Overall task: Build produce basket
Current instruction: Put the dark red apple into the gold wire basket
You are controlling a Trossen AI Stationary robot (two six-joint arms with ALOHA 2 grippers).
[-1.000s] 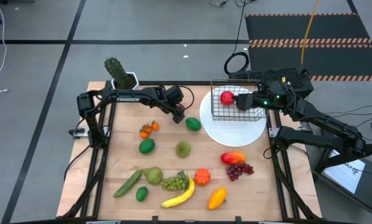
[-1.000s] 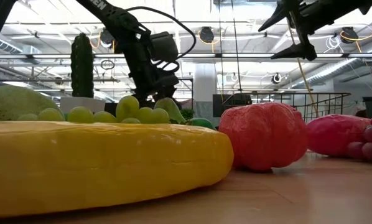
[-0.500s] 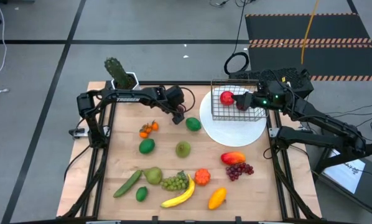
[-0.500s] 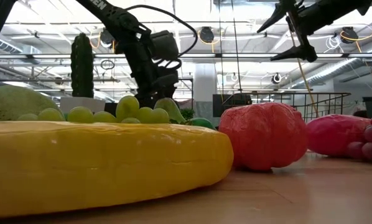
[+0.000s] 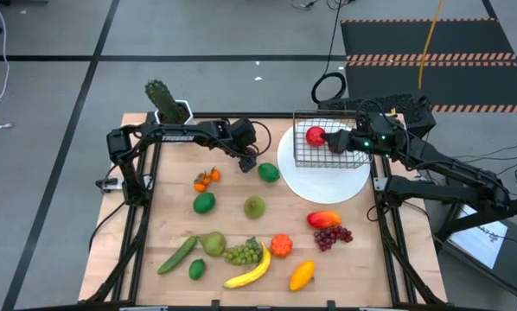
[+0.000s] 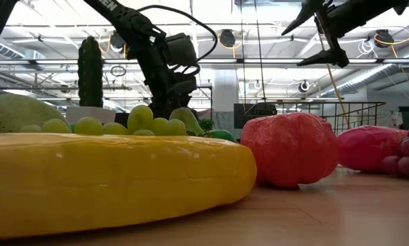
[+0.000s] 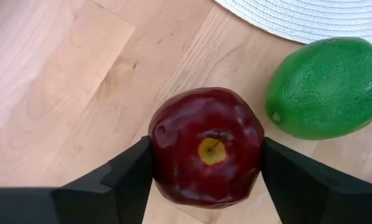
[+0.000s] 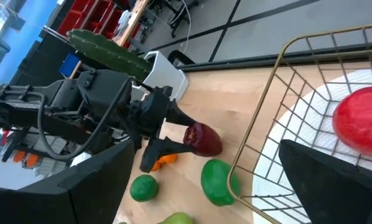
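Basket (image 5: pixel 330 138) of thin wire mesh, square, standing on a white round plate (image 5: pixel 326 180) of ribbed weave at the table's far right; a bright red apple (image 5: pixel 315 135) and a dark-red one lie inside it, and in the right wrist view only a corner of its rim and part of the bright red apple are seen. The right gripper (image 5: pixel 343 142) hangs over the basket with its fingers spread wide and nothing between them. The left gripper (image 7: pixel 206 163) is low over the wooden table (image 5: pixel 172 226) just left of the plate, its two dark fingers (image 7: pixel 127 177) pressed against either side of a glossy dark-red apple (image 7: pixel 206 145); from above this apple is almost wholly hidden under the gripper. A pebbled green lime (image 7: pixel 326 87) lies just beside it, near the plate's edge. The rest of the produce is spread over the near half of the table: a curved yellow banana (image 5: pixel 251 269), green grapes (image 5: pixel 242 253), purple grapes (image 5: pixel 332 236), a long cucumber (image 5: pixel 177 255) and a ribbed orange-red fruit (image 5: pixel 281 245). In the low view the banana fills the foreground and blocks most of the table. A cactus (image 5: pixel 162 101) in a white pot stands at the far left corner.
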